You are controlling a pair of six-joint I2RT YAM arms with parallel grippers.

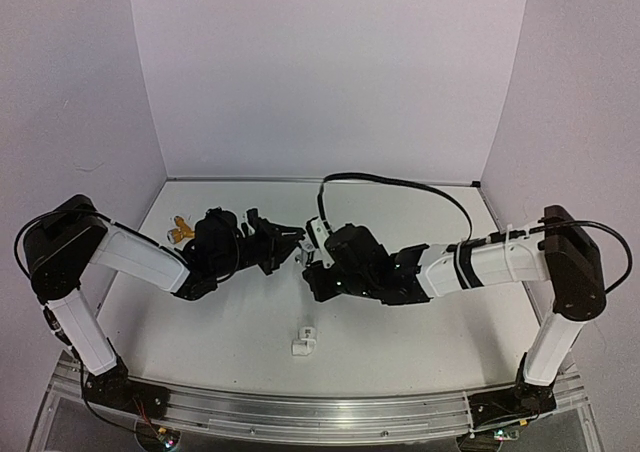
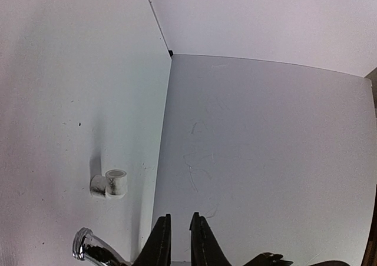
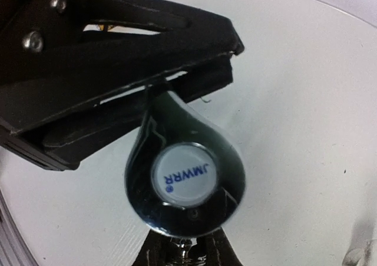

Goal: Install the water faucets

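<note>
The silver water faucet (image 3: 184,175) hangs above the table between both grippers. Its teardrop handle with a white cap marked JMWRR faces the right wrist camera. My left gripper (image 1: 290,240) is shut on the handle's narrow end, its black fingers (image 3: 135,54) across the top of the right wrist view. My right gripper (image 3: 184,245) is shut on the faucet's stem from below. In the left wrist view, the left gripper (image 2: 180,233) shows a narrow gap at its tips and the chrome spout (image 2: 82,249) sticks out to their left. The brass faucet (image 1: 180,234) lies on the table behind the left arm.
A white plastic elbow fitting (image 1: 303,340) lies near the front middle of the table and another shows in the left wrist view. White walls close in the table at the back and both sides. A black cable (image 1: 400,184) loops over the right arm.
</note>
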